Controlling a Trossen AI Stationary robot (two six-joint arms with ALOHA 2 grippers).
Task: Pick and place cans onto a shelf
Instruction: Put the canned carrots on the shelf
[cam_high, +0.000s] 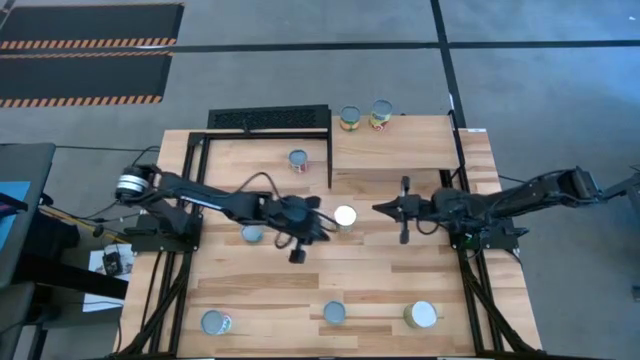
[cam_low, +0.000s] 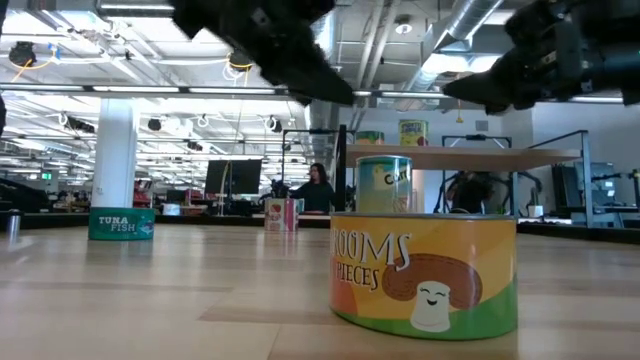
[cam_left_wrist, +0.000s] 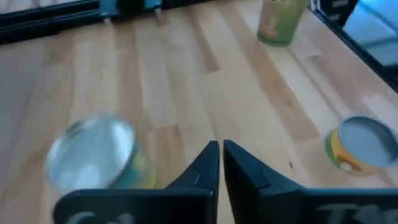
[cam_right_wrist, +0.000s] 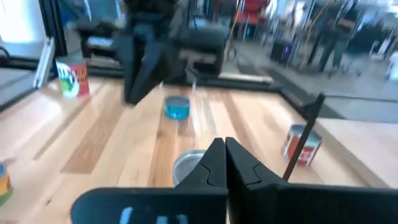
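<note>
Wood planks made up the worktop (cam_high: 400, 290), and the centre can (cam_high: 345, 216) stood on it between the two arms; it serves as the landmark here. Left of that can, the left hand (cam_high: 312, 222) hovered just beside it, fingers together and gripping nothing. With fingers shut, a descent would likely have struck the lid or knocked the can toward the right arm. Right of the can, the right hand (cam_high: 383, 209) hung near, fingers likewise pressed together and empty. Both arms closing on one can risked a collision. Beyond the can sat the shelf (cam_high: 395, 150), already bearing two cans (cam_high: 365, 117); a careless placement could have toppled those.
</note>
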